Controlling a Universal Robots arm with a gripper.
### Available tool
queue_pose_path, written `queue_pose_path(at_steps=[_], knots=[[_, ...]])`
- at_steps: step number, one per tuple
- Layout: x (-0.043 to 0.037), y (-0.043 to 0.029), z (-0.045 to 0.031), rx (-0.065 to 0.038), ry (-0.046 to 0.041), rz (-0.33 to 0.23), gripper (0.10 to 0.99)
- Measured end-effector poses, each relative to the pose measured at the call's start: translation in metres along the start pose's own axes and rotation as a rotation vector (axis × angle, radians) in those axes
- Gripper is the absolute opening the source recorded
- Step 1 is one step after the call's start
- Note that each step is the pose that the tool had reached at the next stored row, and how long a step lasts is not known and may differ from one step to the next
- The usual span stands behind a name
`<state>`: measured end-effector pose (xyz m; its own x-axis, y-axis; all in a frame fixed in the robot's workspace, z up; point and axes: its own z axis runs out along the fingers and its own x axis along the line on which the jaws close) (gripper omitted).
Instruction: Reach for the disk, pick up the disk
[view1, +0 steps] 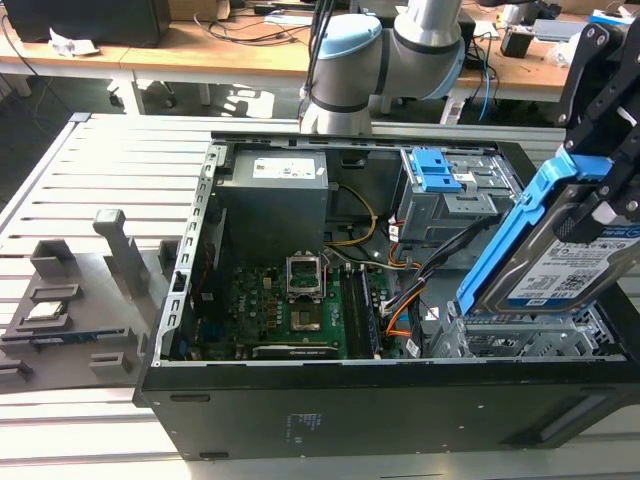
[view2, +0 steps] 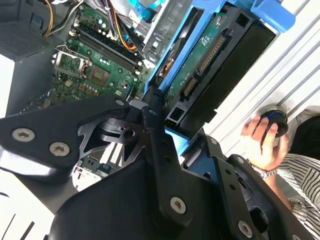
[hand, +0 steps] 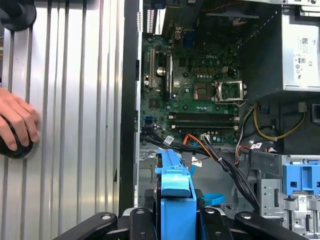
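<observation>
The disk (view1: 575, 265), silver-grey with a white-and-blue label and blue rails, hangs tilted above the open case's corner on the exterior view's right. My gripper (view1: 597, 195) is shut on its upper end, black fingers on either side of the blue rail. In the second wrist view the disk (view2: 200, 62) shows its green circuit side beyond my gripper (view2: 180, 125). The first wrist view shows the disk's blue rail (hand: 175, 185) edge-on, clamped in my gripper (hand: 175, 216). The disk is clear of the bay below it.
The black computer case (view1: 300, 405) lies open on a slatted metal table (view1: 110, 165), showing its motherboard (view1: 300, 300), power supply (view1: 275, 180) and drive cage (view1: 450, 190). A grey fixture (view1: 70, 300) stands on the exterior view's left. A person's hand (hand: 15, 120) rests on the table beside the case.
</observation>
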<state>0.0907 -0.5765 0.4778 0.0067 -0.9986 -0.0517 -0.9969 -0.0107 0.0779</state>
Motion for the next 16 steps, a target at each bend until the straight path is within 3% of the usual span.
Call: queue_pose_path(at_steps=[6, 16], knots=[[-0.0025, -0.0124, 0.0017, -0.001, 0.0004, 0.000, 0.365], [-0.0023, -0.0178, 0.0071, -0.004, 0.0003, 0.000, 0.365]])
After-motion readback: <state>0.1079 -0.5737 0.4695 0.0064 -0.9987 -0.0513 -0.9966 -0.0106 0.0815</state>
